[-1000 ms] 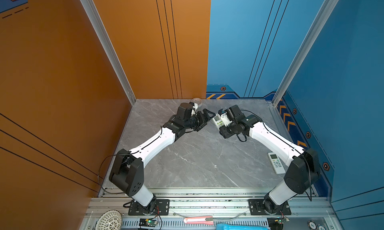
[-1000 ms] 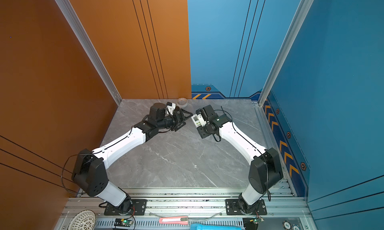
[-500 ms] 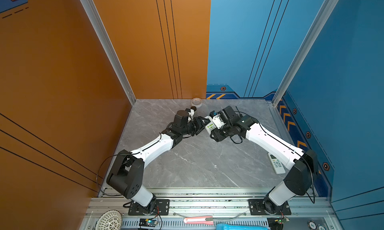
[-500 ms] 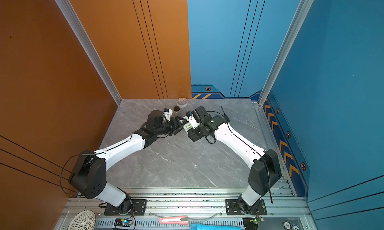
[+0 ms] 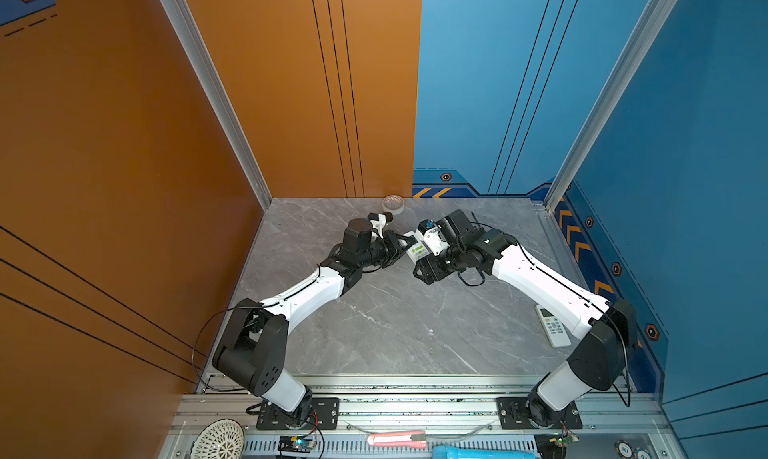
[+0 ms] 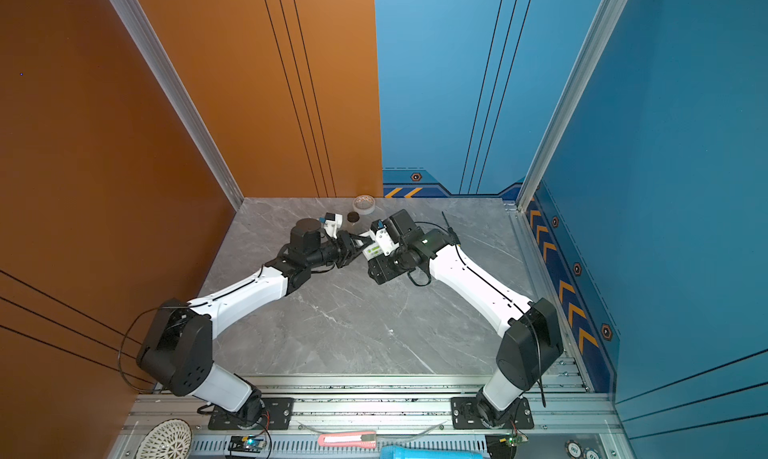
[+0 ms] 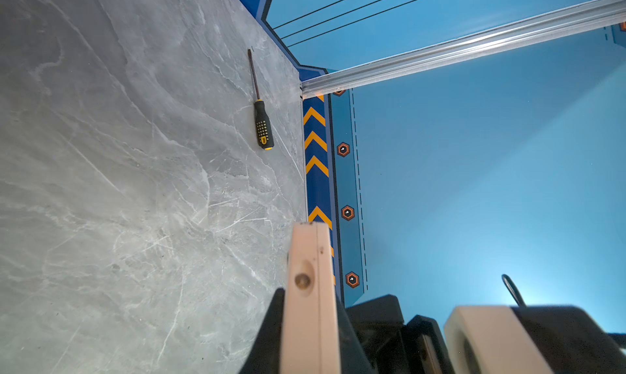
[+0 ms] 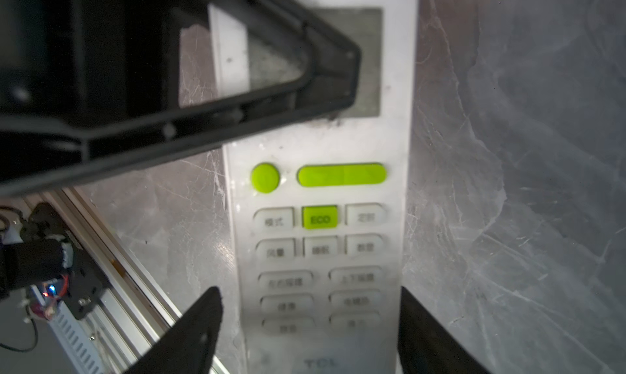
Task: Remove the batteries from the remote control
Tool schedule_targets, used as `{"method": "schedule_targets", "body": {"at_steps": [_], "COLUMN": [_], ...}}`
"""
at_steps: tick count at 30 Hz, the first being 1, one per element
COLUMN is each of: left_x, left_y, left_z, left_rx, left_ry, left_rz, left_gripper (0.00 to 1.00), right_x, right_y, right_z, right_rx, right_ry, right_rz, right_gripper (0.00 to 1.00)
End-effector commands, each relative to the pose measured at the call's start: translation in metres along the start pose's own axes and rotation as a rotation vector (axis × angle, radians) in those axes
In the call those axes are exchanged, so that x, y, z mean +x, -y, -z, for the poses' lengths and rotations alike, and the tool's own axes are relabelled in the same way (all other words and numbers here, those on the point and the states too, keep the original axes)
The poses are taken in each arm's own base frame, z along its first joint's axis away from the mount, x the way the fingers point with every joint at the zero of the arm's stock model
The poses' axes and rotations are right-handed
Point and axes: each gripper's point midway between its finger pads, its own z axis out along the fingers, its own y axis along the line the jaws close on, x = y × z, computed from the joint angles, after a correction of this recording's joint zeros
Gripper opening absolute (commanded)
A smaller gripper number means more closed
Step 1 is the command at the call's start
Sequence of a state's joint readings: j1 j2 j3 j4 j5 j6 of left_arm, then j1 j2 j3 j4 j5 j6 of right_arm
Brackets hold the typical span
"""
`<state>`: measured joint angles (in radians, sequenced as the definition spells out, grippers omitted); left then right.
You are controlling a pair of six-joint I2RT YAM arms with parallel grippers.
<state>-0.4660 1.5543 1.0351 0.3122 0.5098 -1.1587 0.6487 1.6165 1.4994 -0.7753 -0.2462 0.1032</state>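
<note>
So the left fingers (image 7: pixel 267 331) pinch the TCL remote (image 8: pixel 318 254) by its screen end, over the tabletop (image 5: pixel 395 324). The right fingers (image 8: pixel 196 328) sit spread around its button end (1 visibly clear). Can't see the batteries.

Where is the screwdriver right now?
Left wrist view: the screwdriver lies flat on the grey table, toward its far right corner, near the chevron wall strip.

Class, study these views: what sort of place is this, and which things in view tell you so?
Probably a robot test cell: two white-and-black arms mounted on an aluminium rail, a grey marble-look table walled in by orange and blue panels, and hazard chevrons along its edge.
</note>
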Motion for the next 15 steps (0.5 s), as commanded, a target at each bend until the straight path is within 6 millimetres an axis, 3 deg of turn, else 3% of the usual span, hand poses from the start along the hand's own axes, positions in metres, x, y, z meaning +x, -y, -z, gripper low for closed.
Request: {"method": "schedule_targets", "body": {"at_steps": [1,3,9,15], "left_x": [-0.015,-0.015,-0.021,-0.019], "left_y": [0.032,0.025,0.052,0.078], "left_z": [0.012,0.018,0.040,0.053], "left_rx": [0.129,0.137,0.307,0.396], "left_ry": [0.025,0.024,0.008,0.037], "left_rz": [-0.103,-0.161,-0.319,-0.490], "left_gripper": [0.01,0.01,0.06,0.08], "right_x": [-0.008,-0.016,-0.045,-0.055], "right_y": [-0.014,-0.013,0.014,0.024], "right_z": [0.024,0.039,0.088,0.096], "right_rx": [-0.109,-0.184,-0.385,-0.517], "right_ry": [0.044,0.090,0.283,0.326], "right_rz": [-0.032,-0.085,-0.229,-0.242], "right_gripper": [0.89,0.90,0.95,0.91]}}
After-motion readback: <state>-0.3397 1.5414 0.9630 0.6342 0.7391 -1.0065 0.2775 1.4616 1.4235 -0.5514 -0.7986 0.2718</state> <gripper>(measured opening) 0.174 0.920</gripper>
